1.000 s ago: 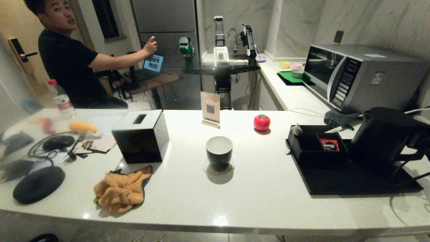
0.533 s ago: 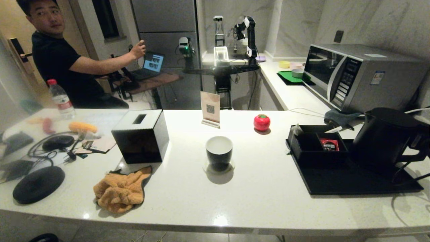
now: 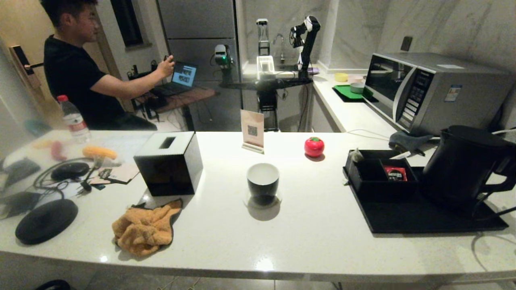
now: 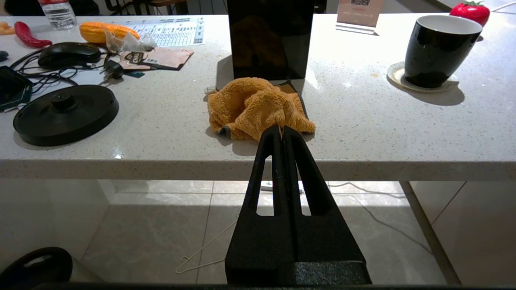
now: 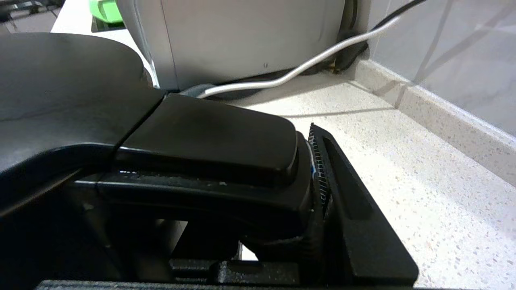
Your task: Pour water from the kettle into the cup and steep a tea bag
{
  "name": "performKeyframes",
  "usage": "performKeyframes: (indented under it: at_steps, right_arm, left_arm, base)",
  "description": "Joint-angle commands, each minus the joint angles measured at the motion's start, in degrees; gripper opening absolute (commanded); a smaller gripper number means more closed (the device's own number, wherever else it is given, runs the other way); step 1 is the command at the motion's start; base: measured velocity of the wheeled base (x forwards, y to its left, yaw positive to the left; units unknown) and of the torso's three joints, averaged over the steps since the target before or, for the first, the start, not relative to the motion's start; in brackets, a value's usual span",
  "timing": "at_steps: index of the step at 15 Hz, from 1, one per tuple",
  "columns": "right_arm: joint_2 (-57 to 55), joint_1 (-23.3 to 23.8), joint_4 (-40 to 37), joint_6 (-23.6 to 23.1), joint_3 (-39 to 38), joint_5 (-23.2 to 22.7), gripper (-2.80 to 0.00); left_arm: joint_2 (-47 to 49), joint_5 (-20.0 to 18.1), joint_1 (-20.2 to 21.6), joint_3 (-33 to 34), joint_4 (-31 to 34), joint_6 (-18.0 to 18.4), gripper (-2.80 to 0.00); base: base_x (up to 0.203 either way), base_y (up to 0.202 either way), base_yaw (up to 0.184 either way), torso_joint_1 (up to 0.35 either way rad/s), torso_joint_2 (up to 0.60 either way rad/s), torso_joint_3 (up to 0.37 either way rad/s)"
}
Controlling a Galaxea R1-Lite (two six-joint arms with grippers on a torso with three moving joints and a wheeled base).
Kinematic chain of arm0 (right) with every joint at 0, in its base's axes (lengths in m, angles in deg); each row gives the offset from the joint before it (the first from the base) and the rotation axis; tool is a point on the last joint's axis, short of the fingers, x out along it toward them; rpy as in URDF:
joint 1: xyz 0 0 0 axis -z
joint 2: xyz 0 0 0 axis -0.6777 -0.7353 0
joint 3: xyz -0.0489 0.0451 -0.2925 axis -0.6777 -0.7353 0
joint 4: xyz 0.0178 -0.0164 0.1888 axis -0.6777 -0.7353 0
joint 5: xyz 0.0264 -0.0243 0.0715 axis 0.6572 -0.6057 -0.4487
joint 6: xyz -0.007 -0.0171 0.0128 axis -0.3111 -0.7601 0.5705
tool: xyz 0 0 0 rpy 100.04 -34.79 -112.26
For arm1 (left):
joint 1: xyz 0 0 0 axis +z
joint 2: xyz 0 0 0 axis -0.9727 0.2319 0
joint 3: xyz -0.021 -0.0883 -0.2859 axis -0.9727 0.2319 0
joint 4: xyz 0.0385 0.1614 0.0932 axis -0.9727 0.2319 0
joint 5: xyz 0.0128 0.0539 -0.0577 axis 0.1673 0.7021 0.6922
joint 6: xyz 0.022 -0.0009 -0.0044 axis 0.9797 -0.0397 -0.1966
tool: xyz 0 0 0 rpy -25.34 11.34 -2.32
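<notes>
Two arms are on my screens, but only one is at work. Biggest thing ahead of me is the white surface (image 3: 306,237), and at its right end the silver microwave (image 3: 439,90) stands against the wall. In front of that a flat black tray (image 3: 423,215) carries the kettle (image 3: 459,163), its loop handle turned toward the right edge of the head view. My right claw (image 5: 298,193) is clenched on that handle: in the right wrist view one ribbed finger (image 5: 342,197) presses against the handle's side, under the flat thumb tab, and the other finger is hidden behind the handle. From these views I cannot tell whether the kettle's base touches the tray.

Left of the kettle, also on the tray, sits the low black compartment box (image 3: 379,175), with a red-and-black packet (image 3: 395,172) in its right-hand cell and the tea bag (image 3: 355,155) poking up at its back left corner. A black tissue box (image 3: 169,163) stands well to the left, and an orange cloth (image 3: 143,229) lies in front of it.

Mid-surface is the cup (image 3: 263,182), upright on a pale coaster, well apart from the kettle; its white inside shows no liquid that I can make out. A small red tomato-shaped thing (image 3: 314,146) lies behind it.

My left claw (image 4: 282,131) is held level in front of the surface's near edge, pinched tight on nothing.
</notes>
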Motion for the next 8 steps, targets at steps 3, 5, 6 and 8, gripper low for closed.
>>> performKeyframes:
  at_steps: [3, 5, 6, 8]
  right_arm:
    - [3.0, -0.8, 0.2, 0.7, -0.1, -0.1, -2.8]
    - [4.0, -0.9, 0.1, 1.2, -0.5, -0.1, -2.8]
    - [4.5, -1.1, -0.2, 1.2, -0.7, -0.1, -2.8]
    - [6.0, -1.4, -1.1, 1.2, -0.8, -0.1, -2.8]
  left_arm:
    - [0.0, 0.0, 0.0, 0.0, 0.0, 0.0, -2.8]
    - [0.0, 0.0, 0.0, 0.0, 0.0, 0.0, -2.8]
    - [0.0, 0.0, 0.0, 0.0, 0.0, 0.0, -2.8]
    - [0.0, 0.0, 0.0, 0.0, 0.0, 0.0, -2.8]
  base:
    - [0.0, 0.0, 0.0, 0.0, 0.0, 0.0]
    - [0.0, 0.0, 0.0, 0.0, 0.0, 0.0]
    - [0.0, 0.0, 0.0, 0.0, 0.0, 0.0]
    - [0.0, 0.0, 0.0, 0.0, 0.0, 0.0]
